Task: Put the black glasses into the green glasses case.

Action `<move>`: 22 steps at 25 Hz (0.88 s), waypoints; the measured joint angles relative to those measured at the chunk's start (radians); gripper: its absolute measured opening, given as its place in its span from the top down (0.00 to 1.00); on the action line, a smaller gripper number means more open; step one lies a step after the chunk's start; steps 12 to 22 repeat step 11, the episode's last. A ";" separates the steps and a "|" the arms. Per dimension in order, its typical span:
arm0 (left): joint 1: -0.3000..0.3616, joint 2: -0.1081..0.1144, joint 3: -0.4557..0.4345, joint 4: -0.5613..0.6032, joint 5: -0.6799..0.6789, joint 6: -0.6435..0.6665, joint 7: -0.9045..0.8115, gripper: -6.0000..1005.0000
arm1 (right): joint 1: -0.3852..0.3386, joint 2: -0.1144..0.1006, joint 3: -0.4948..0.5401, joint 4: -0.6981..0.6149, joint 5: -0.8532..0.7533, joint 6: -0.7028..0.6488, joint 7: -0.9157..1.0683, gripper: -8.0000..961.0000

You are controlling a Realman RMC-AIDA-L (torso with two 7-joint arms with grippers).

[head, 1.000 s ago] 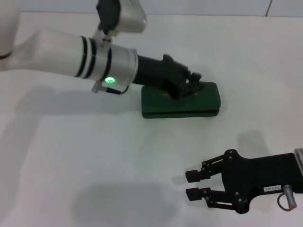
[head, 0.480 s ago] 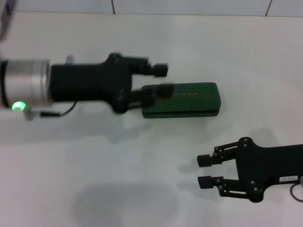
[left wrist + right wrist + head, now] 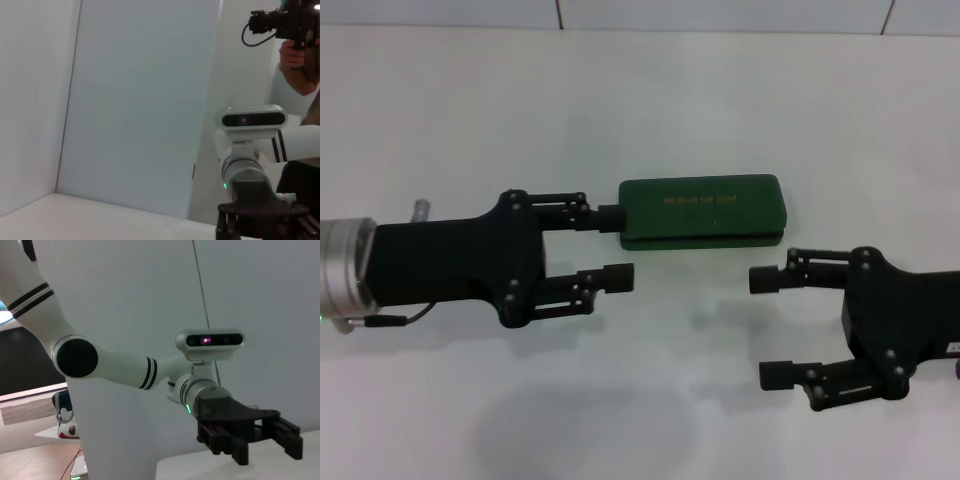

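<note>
green glasses case [image 3: 702, 211] lies shut on the white worktop [image 3: 620, 110]; the black glasses are nowhere visible, likely inside. left claw [image 3: 611, 247] is beside the case's end, fingers apart; right claw [image 3: 769, 328] is nearby, fingers apart too. best to keep both clear, not nudging the case.

The green glasses case [image 3: 701, 211] lies shut, so its inside cannot be seen, and the gold lettering on its lid is too small to read. Its left end is partly covered by one fingertip [image 3: 609, 216] of the left gripper [image 3: 616, 247]. Both arms run out of the head view's side edges. The right gripper [image 3: 768, 328] is cut off at the right edge.
</note>
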 joint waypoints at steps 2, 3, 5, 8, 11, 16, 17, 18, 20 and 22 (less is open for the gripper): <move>0.003 0.005 -0.008 -0.015 0.003 0.014 0.008 0.41 | 0.004 0.000 0.001 -0.001 0.001 0.006 -0.003 0.25; 0.006 0.006 -0.008 -0.018 0.003 0.024 0.014 0.41 | 0.006 0.000 0.005 -0.001 0.001 0.007 -0.005 0.23; 0.013 0.010 -0.009 -0.023 0.002 0.050 0.027 0.41 | 0.012 0.001 0.015 0.004 0.002 0.008 -0.008 0.20; 0.024 0.011 -0.009 -0.025 -0.002 0.091 0.034 0.41 | 0.014 0.002 0.035 0.012 0.003 0.009 -0.008 0.16; 0.037 0.010 -0.009 -0.025 -0.003 0.100 0.034 0.41 | 0.014 0.003 0.050 0.021 0.010 0.010 -0.011 0.15; 0.037 0.010 -0.009 -0.025 -0.003 0.100 0.034 0.41 | 0.014 0.003 0.050 0.021 0.010 0.010 -0.011 0.15; 0.037 0.010 -0.009 -0.025 -0.003 0.100 0.034 0.41 | 0.014 0.003 0.050 0.021 0.010 0.010 -0.011 0.15; 0.037 0.010 -0.009 -0.025 -0.003 0.100 0.034 0.41 | 0.014 0.003 0.050 0.021 0.010 0.010 -0.011 0.15; 0.037 0.010 -0.009 -0.025 -0.003 0.100 0.034 0.41 | 0.014 0.003 0.050 0.021 0.010 0.010 -0.011 0.15; 0.037 0.010 -0.009 -0.025 -0.003 0.100 0.034 0.41 | 0.014 0.003 0.050 0.021 0.010 0.010 -0.011 0.15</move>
